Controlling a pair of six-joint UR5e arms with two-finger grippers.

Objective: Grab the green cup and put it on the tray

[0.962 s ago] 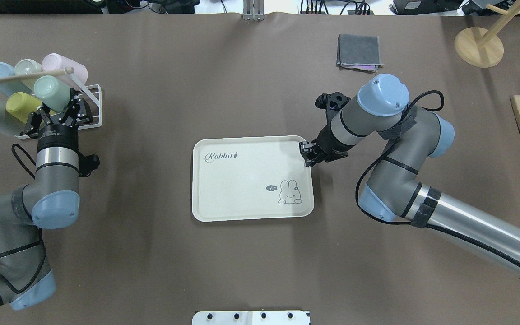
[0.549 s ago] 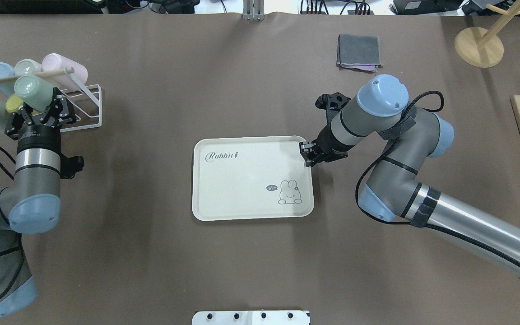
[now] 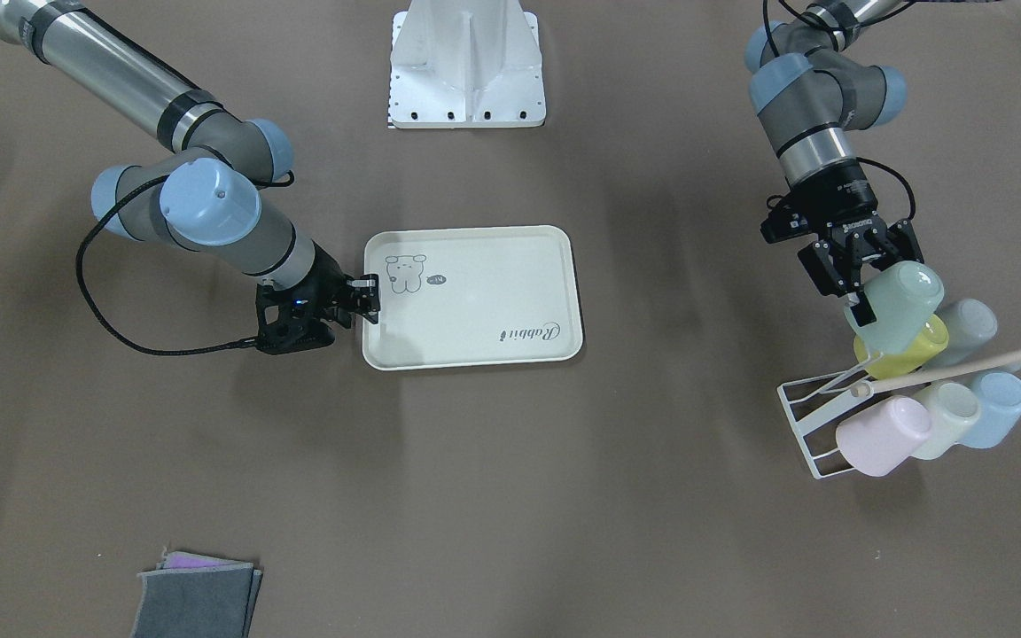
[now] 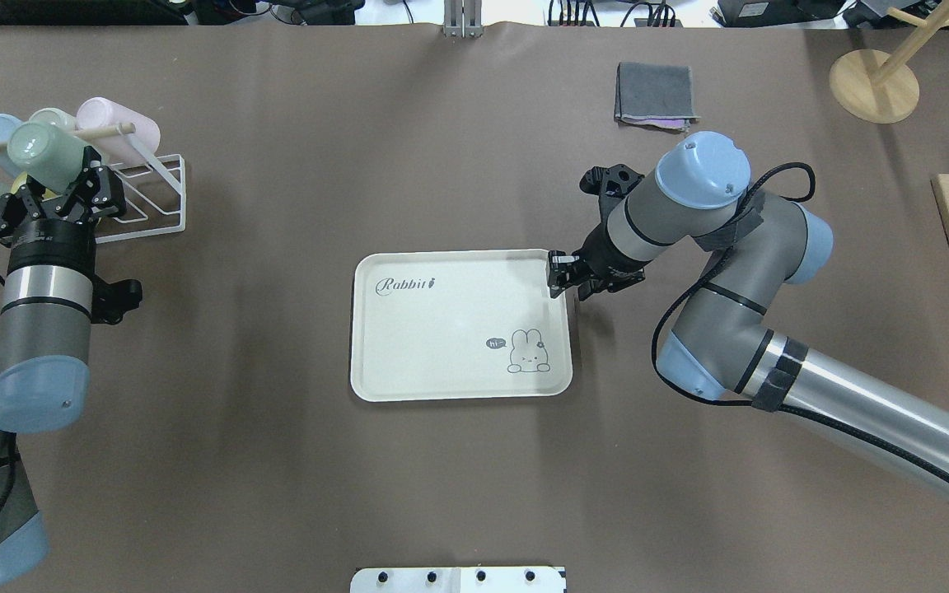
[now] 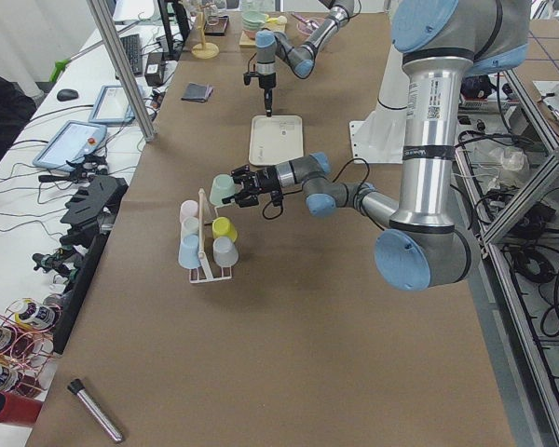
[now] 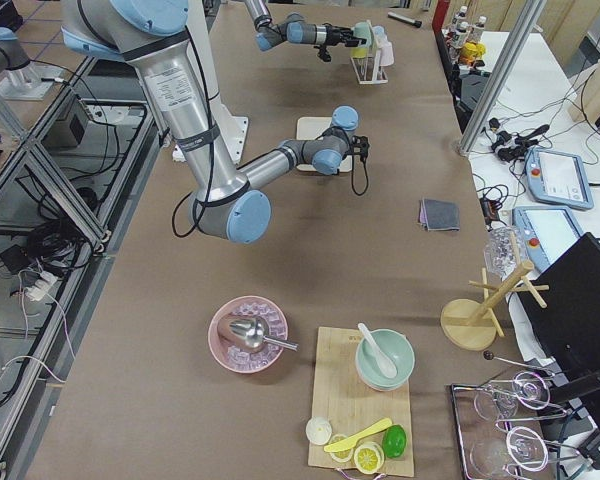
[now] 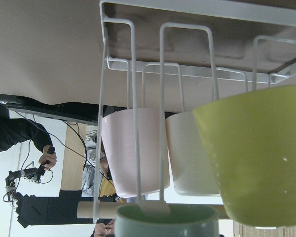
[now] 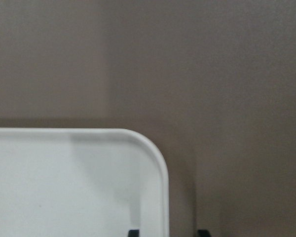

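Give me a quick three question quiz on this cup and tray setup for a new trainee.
1. True or false: a cup already stands on the tray.
2. Multiple choice: which arm's end effector is at the tray's corner? A left, B right, C neither.
3. Fill in: the left end effector grips the ____ cup.

Key
1. False, nothing stands on the tray.
2. B, the right end effector.
3. Green: it grips the green cup, held above the rack.
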